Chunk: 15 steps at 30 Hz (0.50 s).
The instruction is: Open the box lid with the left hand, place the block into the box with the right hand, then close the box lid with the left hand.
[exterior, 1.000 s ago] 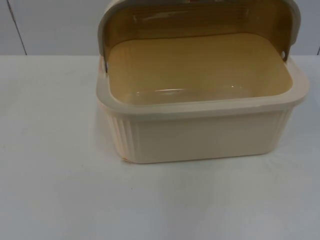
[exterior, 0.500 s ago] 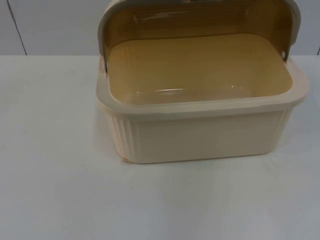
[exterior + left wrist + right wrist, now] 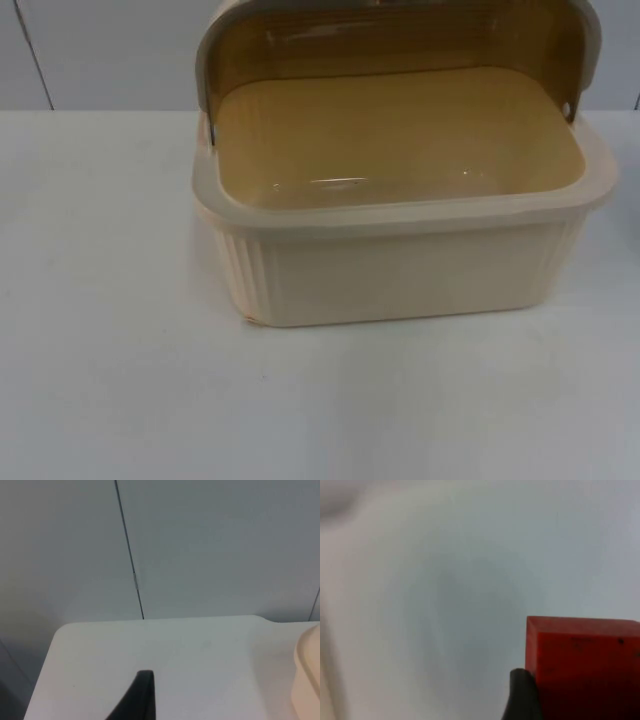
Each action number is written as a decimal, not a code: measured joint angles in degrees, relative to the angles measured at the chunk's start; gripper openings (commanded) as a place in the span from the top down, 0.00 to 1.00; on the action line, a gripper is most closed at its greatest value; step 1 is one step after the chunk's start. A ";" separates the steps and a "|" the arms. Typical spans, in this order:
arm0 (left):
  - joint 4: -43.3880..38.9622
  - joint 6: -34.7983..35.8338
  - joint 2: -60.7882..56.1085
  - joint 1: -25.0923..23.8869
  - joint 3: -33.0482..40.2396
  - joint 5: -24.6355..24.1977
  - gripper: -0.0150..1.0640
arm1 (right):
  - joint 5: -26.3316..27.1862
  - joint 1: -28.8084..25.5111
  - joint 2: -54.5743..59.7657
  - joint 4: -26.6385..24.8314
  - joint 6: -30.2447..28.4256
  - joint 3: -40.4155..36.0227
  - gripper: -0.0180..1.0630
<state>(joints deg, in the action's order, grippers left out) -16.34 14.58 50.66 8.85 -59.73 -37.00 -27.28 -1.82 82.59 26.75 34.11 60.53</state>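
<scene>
Lid (image 3: pixel 400 40) up, box (image 3: pixel 400 270) open, block (image 3: pixel 585 667) held.
Right gripper (image 3: pixel 560 695) pinches block; left gripper (image 3: pixel 142 700) waits left of box, finger state unclear.

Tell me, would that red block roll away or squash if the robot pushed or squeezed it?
Probably neither. The red block has flat faces and sharp edges, so it should slide or sit still rather than roll. Its crisp corners suggest a stiff solid that won't squash. A black fingertip of the right gripper lies against its flat side, which should give a steady grip.

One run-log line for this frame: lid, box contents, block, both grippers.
lid: open | box: no block inside | red block: against right gripper finger, over table | left gripper: waiting over table, beside box
</scene>
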 measured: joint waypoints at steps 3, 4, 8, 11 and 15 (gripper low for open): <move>0.00 0.00 0.00 0.00 0.00 0.08 0.02 | 0.00 0.00 -2.24 0.41 -0.95 4.29 0.92; 0.00 0.11 0.00 0.00 0.00 0.13 0.02 | 0.00 0.00 -3.27 0.41 -1.73 6.00 0.92; -0.14 0.22 0.00 0.00 0.00 0.37 0.02 | -1.05 1.25 -8.11 -3.35 -9.06 11.89 0.92; -0.14 0.22 0.00 0.00 0.00 0.37 0.02 | -2.99 3.37 -10.33 -5.43 -13.37 12.95 0.92; -0.14 0.22 0.00 0.00 0.00 0.50 0.02 | -4.74 8.89 -13.67 -6.93 -15.97 13.18 0.92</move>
<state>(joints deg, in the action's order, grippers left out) -16.47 14.80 50.66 8.85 -59.73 -36.50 -32.02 7.07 68.92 19.82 18.14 73.72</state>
